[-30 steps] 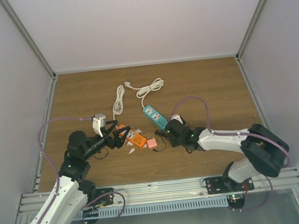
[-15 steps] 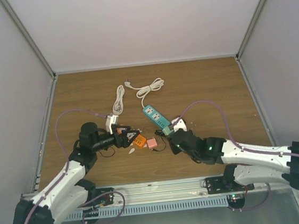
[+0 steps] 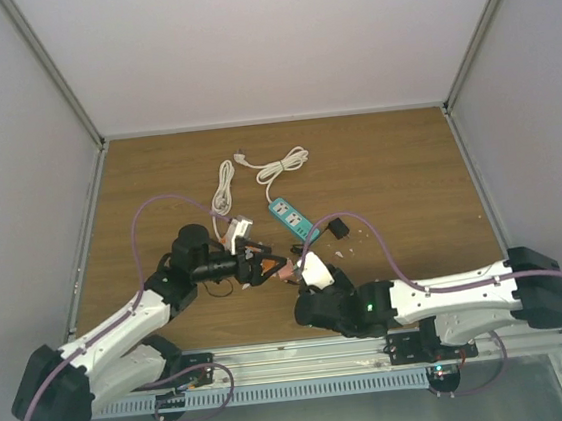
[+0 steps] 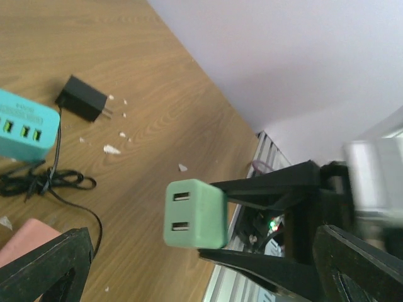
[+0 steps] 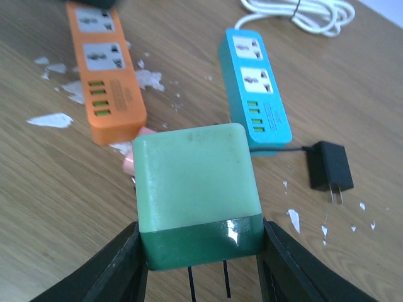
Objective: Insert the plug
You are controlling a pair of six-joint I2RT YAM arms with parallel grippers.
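The plug (image 5: 329, 167) is a small black adapter lying flat on the wood, just right of the teal power strip (image 5: 255, 88); it also shows as the plug (image 3: 339, 227) and the plug (image 4: 82, 99). No gripper touches it. My right gripper (image 5: 200, 234) is shut on a green charger block (image 5: 192, 182) with two prongs, held above the table. My left gripper (image 4: 201, 255) stands wide open, and the green block (image 4: 195, 214) hangs in front of it, untouched. From above, the left gripper (image 3: 270, 265) and right gripper (image 3: 291, 271) nearly meet.
An orange power strip (image 5: 107, 82) lies left of the teal one, with a pink block (image 5: 129, 160) at its near end. White cords (image 3: 281, 165) coil at the back. A thin black cable (image 4: 44, 182) and white flecks litter the wood.
My right arm has drawn back toward the near edge and to the left with the green block, uncovering the black plug. My left arm has reached further right, toward the block.
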